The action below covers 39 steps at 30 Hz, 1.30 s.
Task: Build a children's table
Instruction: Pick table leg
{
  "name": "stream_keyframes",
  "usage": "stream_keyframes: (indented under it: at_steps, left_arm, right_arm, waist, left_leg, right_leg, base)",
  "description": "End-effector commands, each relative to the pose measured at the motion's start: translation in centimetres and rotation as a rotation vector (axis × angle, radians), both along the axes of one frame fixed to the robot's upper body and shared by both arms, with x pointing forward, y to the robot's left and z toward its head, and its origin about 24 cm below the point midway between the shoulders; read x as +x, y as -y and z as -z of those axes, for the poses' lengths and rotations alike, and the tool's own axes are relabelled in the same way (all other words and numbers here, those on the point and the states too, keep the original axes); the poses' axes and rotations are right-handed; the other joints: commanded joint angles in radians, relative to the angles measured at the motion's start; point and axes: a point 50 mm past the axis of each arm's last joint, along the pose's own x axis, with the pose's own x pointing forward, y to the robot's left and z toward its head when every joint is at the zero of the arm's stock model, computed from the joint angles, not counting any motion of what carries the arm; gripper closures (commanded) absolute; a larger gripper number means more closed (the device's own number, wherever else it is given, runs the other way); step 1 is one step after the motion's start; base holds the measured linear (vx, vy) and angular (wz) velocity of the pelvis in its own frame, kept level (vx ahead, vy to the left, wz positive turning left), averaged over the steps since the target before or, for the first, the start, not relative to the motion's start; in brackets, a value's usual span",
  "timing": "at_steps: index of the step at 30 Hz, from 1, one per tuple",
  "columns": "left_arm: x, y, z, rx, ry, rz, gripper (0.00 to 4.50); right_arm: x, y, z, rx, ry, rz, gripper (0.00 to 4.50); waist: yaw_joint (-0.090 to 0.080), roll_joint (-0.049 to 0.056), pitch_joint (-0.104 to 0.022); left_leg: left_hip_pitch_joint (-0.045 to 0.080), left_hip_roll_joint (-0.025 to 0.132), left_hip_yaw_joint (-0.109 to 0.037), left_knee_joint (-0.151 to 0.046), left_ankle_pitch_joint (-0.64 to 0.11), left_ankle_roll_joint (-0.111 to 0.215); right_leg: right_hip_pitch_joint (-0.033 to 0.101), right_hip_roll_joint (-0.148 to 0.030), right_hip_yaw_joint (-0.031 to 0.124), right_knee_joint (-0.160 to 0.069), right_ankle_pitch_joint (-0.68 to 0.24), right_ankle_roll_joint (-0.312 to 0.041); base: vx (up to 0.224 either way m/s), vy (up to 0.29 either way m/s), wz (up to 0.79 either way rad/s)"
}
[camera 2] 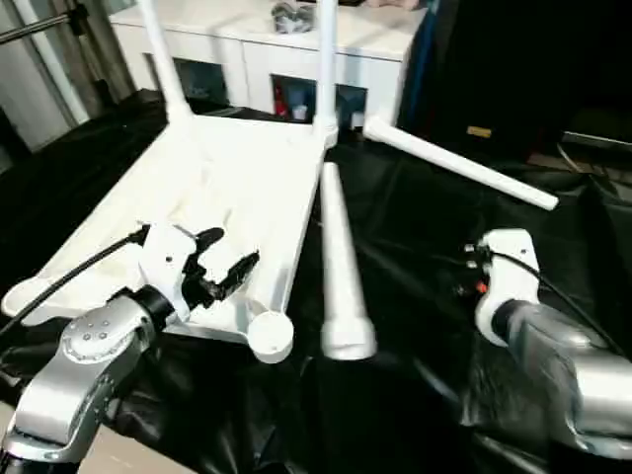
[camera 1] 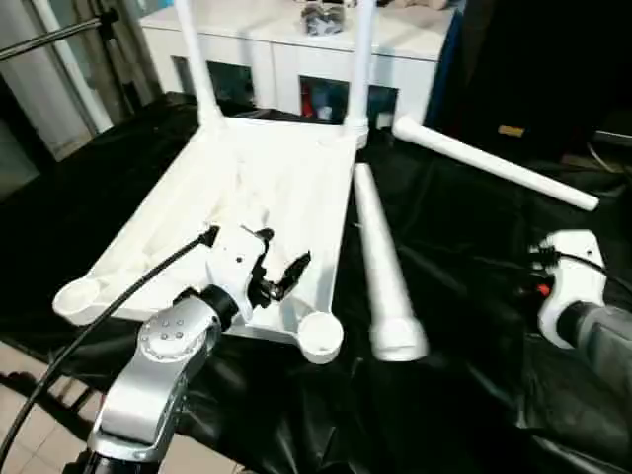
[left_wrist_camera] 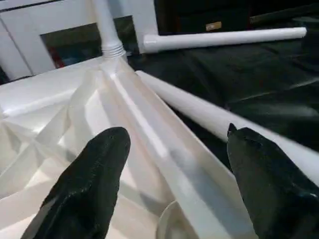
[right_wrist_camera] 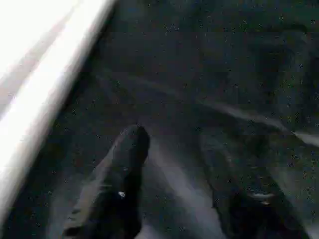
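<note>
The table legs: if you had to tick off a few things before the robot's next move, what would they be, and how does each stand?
1. Two legs seated upright in the tabletop's far sockets: ok.
2. Near corner sockets free for legs: ok.
3. Loose leg lying within reach beside the tabletop: ok.
4. Second loose leg on the black cloth, farther back: ok.
5. Left gripper open, hovering over the tabletop's near edge, holding nothing: ok.
6. Right gripper holding a leg: not ok, only cloth lies between its fingers.

Upturned tabletop [camera 1: 267, 197], two legs [camera 1: 387, 286] loose
</note>
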Motion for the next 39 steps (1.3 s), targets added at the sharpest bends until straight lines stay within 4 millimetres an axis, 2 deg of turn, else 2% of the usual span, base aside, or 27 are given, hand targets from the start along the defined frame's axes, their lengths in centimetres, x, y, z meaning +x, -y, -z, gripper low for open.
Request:
stream_keyframes:
  at_steps: [1, 3, 4, 5, 6, 7, 8, 9, 11, 13, 16, 17, 19, 22, 23, 26, 30, 35, 36, 39]
  left_arm:
    - [0.0, 0.1, 0.2, 0.023, -0.014, 0.009, 0.91]
    - [0.1, 0.2, 0.4, 0.033, -0.019, 0.017, 0.91]
    - [0.1, 0.2, 0.5, 0.053, -0.020, 0.029, 0.91]
    - [0.1, 0.2, 0.5, 0.057, -0.021, 0.031, 0.91]
    - [0.1, 0.2, 0.5, 0.059, -0.021, 0.032, 0.91]
    - [0.0, 0.2, 0.6, 0.064, -0.027, 0.040, 0.91]
    - [-0.1, 0.1, 0.7, 0.068, -0.033, 0.052, 0.91]
    - [-0.1, 0.1, 0.7, 0.069, -0.035, 0.055, 0.91]
    - [-0.8, 0.0, 0.9, 0.075, -0.064, 0.115, 0.91]
    - [-1.2, -0.2, 1.0, 0.082, -0.082, 0.150, 0.91]
    - [-1.5, -0.6, 1.1, 0.099, -0.089, 0.162, 0.91]
    - [-1.5, -0.7, 1.0, 0.104, -0.087, 0.158, 0.91]
    - [-1.6, -0.9, 1.0, 0.107, -0.084, 0.150, 0.91]
    - [-1.6, -1.1, 1.0, 0.109, -0.085, 0.147, 0.91]
    - [-1.6, -1.1, 1.0, 0.109, -0.087, 0.146, 0.91]
    - [-1.7, -1.0, 1.0, 0.109, -0.087, 0.148, 0.91]
    - [-1.7, -0.9, 1.0, 0.107, -0.085, 0.149, 0.91]
    - [-1.6, -0.7, 0.9, 0.104, -0.079, 0.148, 0.91]
    - [-1.6, -0.7, 0.9, 0.104, -0.078, 0.148, 0.91]
    - [-1.6, -0.6, 0.9, 0.103, -0.075, 0.147, 0.91]
  right_arm:
    - [0.9, -1.4, -0.9, 0.037, 0.034, -0.056, 2.17]
    - [1.6, -2.4, -1.0, 0.057, 0.028, -0.087, 2.10]
    - [2.3, -4.2, -0.9, 0.089, -0.014, -0.154, 1.98]
    - [2.4, -4.6, -0.8, 0.094, -0.037, -0.174, 1.84]
    - [2.5, -4.8, -0.7, 0.094, -0.048, -0.184, 1.84]
    - [2.5, -5.8, -0.3, 0.081, -0.104, -0.245, 1.70]
    - [2.4, -6.4, 0.1, 0.067, -0.157, -0.280, 1.68]
    - [2.4, -6.6, 0.1, 0.064, -0.168, -0.286, 1.63]
    - [2.4, -8.3, 0.8, 0.051, -0.265, -0.385, 1.41]
    - [2.5, -9.2, 1.1, 0.031, -0.300, -0.432, 1.32]
    - [3.0, -10.0, 1.4, 0.005, -0.335, -0.464, 1.02]
    - [3.2, -10.1, 1.4, 0.003, -0.339, -0.467, 0.92]
    - [3.5, -10.4, 1.3, 0.007, -0.345, -0.472, 0.88]
    - [3.7, -10.5, 1.3, -0.018, -0.369, -0.481, 0.52]
    - [3.6, -10.4, 1.7, -0.071, -0.401, -0.485, 0.48]
    - [2.8, -10.1, 2.8, -0.198, -0.468, -0.545, 0.48]
    - [2.5, -10.2, 3.3, -0.208, -0.504, -0.567, 0.48]
    - [2.2, -9.2, 3.8, -0.258, -0.531, -0.561, 0.48]
    - [2.2, -9.0, 3.8, -0.261, -0.530, -0.555, 0.76]
    - [2.5, -8.0, 3.5, -0.255, -0.521, -0.527, 0.83]
  waist:
    - [0.005, -0.010, -0.051]
    - [0.007, -0.007, -0.054]
    - [0.008, -0.005, -0.055]
    - [0.005, -0.015, -0.055]
    - [0.009, -0.010, -0.056]
    - [0.009, -0.008, -0.057]
    - [0.010, -0.014, -0.055]
    - [0.013, -0.011, -0.056]
    - [0.016, -0.018, -0.056]
    - [0.019, -0.012, -0.055]
    - [0.021, -0.013, -0.055]
    - [0.020, -0.030, -0.053]
    - [0.026, -0.022, -0.054]
    - [0.030, -0.024, -0.053]
    - [0.029, -0.027, -0.053]
    - [0.034, -0.027, -0.052]
    - [0.034, -0.031, -0.054]
    - [0.033, -0.034, -0.054]
    - [0.033, -0.034, -0.054]
    - [0.034, -0.037, -0.054]
  left_leg:
    - [0.005, 0.047, -0.014, -0.073, -0.101, 0.018]
    - [0.005, 0.047, -0.013, -0.071, -0.072, 0.017]
    - [0.003, 0.047, -0.014, -0.071, -0.055, 0.018]
    - [0.001, 0.046, -0.014, -0.072, -0.053, 0.019]
    - [0.004, 0.046, -0.014, -0.072, -0.056, 0.017]
    - [0.006, 0.047, -0.013, -0.070, -0.053, 0.014]
    - [0.004, 0.047, -0.012, -0.071, -0.056, 0.012]
    - [0.006, 0.046, -0.012, -0.070, -0.052, 0.009]
    - [0.005, 0.047, -0.012, -0.072, -0.045, 0.003]
    - [0.005, 0.048, -0.011, -0.072, -0.052, -0.005]
    - [0.005, 0.049, -0.009, -0.073, -0.064, -0.017]
    - [0.003, 0.049, -0.006, -0.074, -0.068, -0.014]
    - [0.006, 0.051, -0.005, -0.073, -0.068, -0.014]
    - [0.008, 0.053, -0.003, -0.076, -0.075, -0.025]
    - [0.008, 0.053, -0.003, -0.076, -0.074, -0.029]
    - [0.010, 0.054, 0.000, -0.075, -0.085, -0.037]
    - [0.005, 0.053, 0.000, -0.074, -0.073, -0.034]
    - [0.007, 0.054, 0.000, -0.074, -0.083, -0.032]
    - [0.008, 0.055, 0.000, -0.074, -0.086, -0.033]
    - [0.009, 0.055, 0.001, -0.073, -0.095, -0.032]
  right_leg:
    - [0.039, -0.070, 0.044, -0.084, -0.127, -0.201]
    - [0.039, -0.068, 0.044, -0.079, -0.082, -0.209]
    - [0.041, -0.068, 0.043, -0.075, -0.053, -0.213]
    - [0.042, -0.067, 0.041, -0.073, -0.045, -0.223]
    - [0.042, -0.068, 0.041, -0.072, -0.047, -0.224]
    - [0.040, -0.067, 0.042, -0.072, -0.037, -0.228]
    - [0.042, -0.068, 0.043, -0.073, -0.035, -0.228]
    - [0.042, -0.068, 0.043, -0.070, -0.034, -0.230]
    - [0.043, -0.068, 0.042, -0.069, -0.030, -0.228]
    - [0.039, -0.070, 0.043, -0.067, -0.039, -0.229]
    - [0.038, -0.071, 0.044, -0.066, -0.041, -0.229]
    - [0.039, -0.071, 0.045, -0.070, -0.049, -0.226]
    - [0.035, -0.074, 0.046, -0.066, -0.063, -0.226]
    - [0.034, -0.071, 0.045, -0.067, -0.068, -0.216]
    - [0.034, -0.070, 0.044, -0.065, -0.065, -0.215]
    - [0.035, -0.071, 0.046, -0.068, -0.077, -0.206]
    - [0.036, -0.072, 0.047, -0.065, -0.049, -0.205]
    - [0.036, -0.071, 0.047, -0.066, -0.054, -0.211]
    - [0.035, -0.070, 0.047, -0.067, -0.056, -0.211]
    - [0.035, -0.070, 0.048, -0.068, -0.062, -0.213]
  base:
    - [0.000, 0.000, 0.00]
    - [0.000, 0.000, 0.00]
    - [0.000, 0.000, 0.00]
    - [0.000, 0.000, 0.00]
    - [0.000, 0.000, 0.00]
    - [0.000, 0.000, 0.00]
    - [0.000, 0.000, 0.00]
    - [0.000, 0.000, 0.00]
    - [0.000, 0.000, 0.00]
    - [0.000, 0.000, 0.00]
    - [0.000, 0.000, 0.00]
    - [0.000, 0.000, 0.00]
    - [0.000, 0.000, 0.00]
    - [0.000, 0.000, 0.00]
    - [0.000, 0.000, 0.00]
    - [0.000, 0.000, 0.00]
    - [0.000, 0.000, 0.00]
    - [0.000, 0.000, 0.00]
    - [0.000, 0.000, 0.00]
    - [0.000, 0.000, 0.00]
